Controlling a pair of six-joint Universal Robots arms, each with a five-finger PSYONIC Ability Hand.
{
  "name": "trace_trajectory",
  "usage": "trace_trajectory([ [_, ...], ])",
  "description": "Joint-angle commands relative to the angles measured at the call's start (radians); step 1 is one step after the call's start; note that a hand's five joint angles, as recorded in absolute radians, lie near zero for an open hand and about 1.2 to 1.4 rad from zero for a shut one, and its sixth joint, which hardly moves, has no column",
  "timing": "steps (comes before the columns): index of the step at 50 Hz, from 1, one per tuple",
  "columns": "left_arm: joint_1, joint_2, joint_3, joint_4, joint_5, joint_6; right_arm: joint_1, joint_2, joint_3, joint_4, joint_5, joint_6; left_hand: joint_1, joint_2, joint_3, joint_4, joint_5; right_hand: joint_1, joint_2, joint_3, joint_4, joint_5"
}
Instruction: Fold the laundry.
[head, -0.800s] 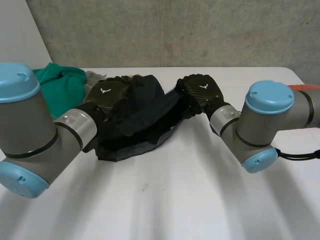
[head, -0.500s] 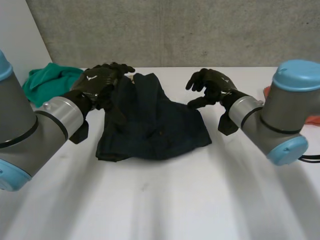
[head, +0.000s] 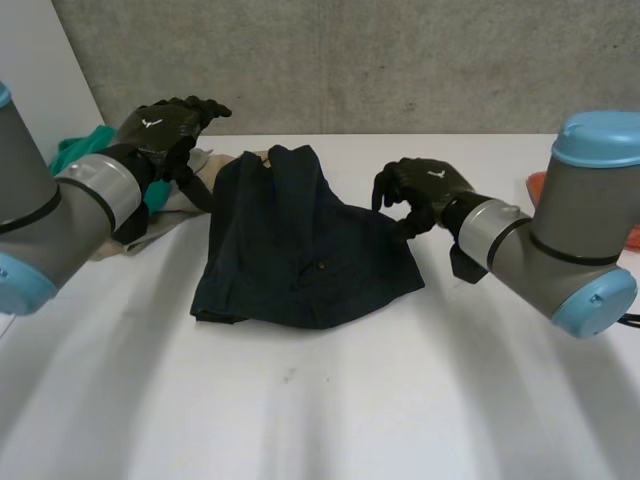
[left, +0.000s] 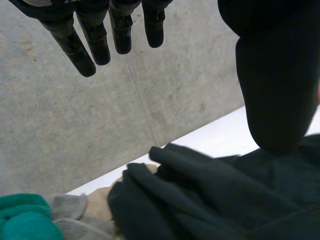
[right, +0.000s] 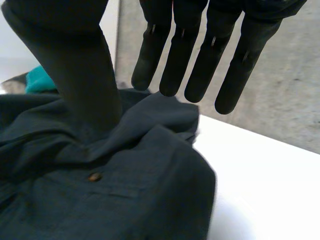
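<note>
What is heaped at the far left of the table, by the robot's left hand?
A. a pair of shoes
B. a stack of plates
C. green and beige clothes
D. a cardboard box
C: a green cloth and a beige cloth lie bunched by the left hand, next to the dark garment.

Head camera above, 2 wrist cameras near garment (head: 300, 250)

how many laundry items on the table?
4: dark shirt centre; beige cloth left of it; green cloth behind the left arm; orange cloth behind the right arm. Arms may hide more.
</note>
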Motion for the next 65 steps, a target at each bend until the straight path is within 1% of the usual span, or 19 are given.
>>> trace_trajectory([
  [1,0.039,-0.173,0.217,-0.096,0.061,0.203,0.132,0.002,0.041,0.012,0.03,-0.082,-0.018,-0.034,-0.034,-0.024,-0.05,-0.428,-0.427,-0.427,-0.427,-0.435],
  [9,0.054,-0.412,0.499,-0.171,0.187,0.452,0.326,0.103,-0.02,-0.022,0.205,-0.18,-0.018,-0.034,-0.034,-0.024,-0.05,-0.661,-0.659,-0.659,-0.659,-0.668],
  [15,0.039,-0.539,0.619,-0.18,0.253,0.602,0.417,0.191,-0.092,-0.028,0.271,-0.182,-0.018,-0.034,-0.034,-0.024,-0.05,-0.661,-0.659,-0.659,-0.659,-0.668],
  [24,-0.008,-0.685,0.703,-0.22,0.256,0.745,0.462,0.297,-0.169,-0.052,0.38,-0.215,-0.018,-0.034,-0.034,-0.024,-0.05,-0.652,-0.65,-0.651,-0.65,-0.659],
  [26,-0.01,-0.707,0.709,-0.234,0.246,0.786,0.456,0.317,-0.183,-0.075,0.406,-0.215,-0.018,-0.034,-0.034,-0.024,-0.05,-0.535,-0.533,-0.534,-0.533,-0.542],
  [28,-0.009,-0.708,0.708,-0.24,0.233,0.814,0.454,0.325,-0.187,-0.091,0.414,-0.214,0.286,0.27,0.27,0.28,0.255,-0.289,-0.288,-0.288,-0.288,-0.296],
  [29,-0.009,-0.701,0.702,-0.241,0.224,0.826,0.451,0.323,-0.189,-0.097,0.422,-0.211,0.709,0.693,0.693,0.703,0.678,0.099,0.1,0.1,0.1,0.092],
  [30,-0.012,-0.694,0.699,-0.24,0.215,0.829,0.448,0.32,-0.187,-0.1,0.426,-0.208,0.94,0.924,0.924,0.934,0.909,0.341,0.343,0.342,0.343,0.334],
  [31,-0.015,-0.685,0.696,-0.24,0.21,0.828,0.442,0.314,-0.186,-0.104,0.429,-0.206,1.073,1.057,1.057,1.067,1.042,0.518,0.519,0.519,0.519,0.511],
  [32,-0.027,-0.661,0.684,-0.237,0.2,0.819,0.433,0.29,-0.18,-0.114,0.438,-0.199,1.202,1.186,1.186,1.196,1.171,0.561,0.562,0.562,0.562,0.554],
  [35,-0.05,-0.604,0.656,-0.234,0.18,0.791,0.41,0.231,-0.157,-0.124,0.468,-0.182,1.203,1.188,1.187,1.198,1.172,0.561,0.563,0.562,0.563,0.554],
  [38,-0.077,-0.494,0.604,-0.223,0.144,0.71,0.361,0.13,-0.127,-0.153,0.497,-0.163,1.203,1.188,1.187,1.198,1.172,0.561,0.563,0.562,0.563,0.554],
  [41,-0.11,-0.353,0.539,-0.192,0.098,0.566,0.279,0.021,-0.117,-0.18,0.491,-0.156,1.203,1.188,1.187,1.198,1.172,0.561,0.563,0.562,0.563,0.554],
  [46,-0.172,-0.117,0.397,-0.114,0.002,0.272,0.131,-0.082,-0.17,-0.166,0.398,-0.128,1.203,1.188,1.187,1.198,1.172,0.561,0.563,0.562,0.563,0.554],
  [50,-0.243,-0.014,0.296,-0.068,-0.041,0.126,0.045,-0.07,-0.253,-0.094,0.296,-0.074,1.203,1.188,1.187,1.198,1.172,0.561,0.563,0.562,0.563,0.554],
  [53,-0.303,0.002,0.236,-0.048,-0.073,0.093,-0.007,-0.025,-0.314,-0.036,0.224,-0.042,1.203,1.188,1.187,1.198,1.172,0.561,0.563,0.562,0.563,0.554],
  [57,-0.358,-0.051,0.194,-0.048,-0.136,0.116,-0.049,0.044,-0.351,0.004,0.158,-0.028,1.203,1.188,1.187,1.198,1.172,0.561,0.563,0.562,0.563,0.554],
  [63,-0.395,-0.205,0.183,-0.088,-0.28,0.125,-0.106,0.119,-0.275,0.06,0.058,-0.034,1.203,1.188,1.187,1.198,1.172,0.561,0.563,0.562,0.563,0.554],
  [65,-0.398,-0.232,0.182,-0.109,-0.299,0.119,-0.115,0.125,-0.232,0.075,0.032,-0.042,1.203,1.188,1.187,1.198,1.172,0.561,0.563,0.562,0.563,0.554],
])
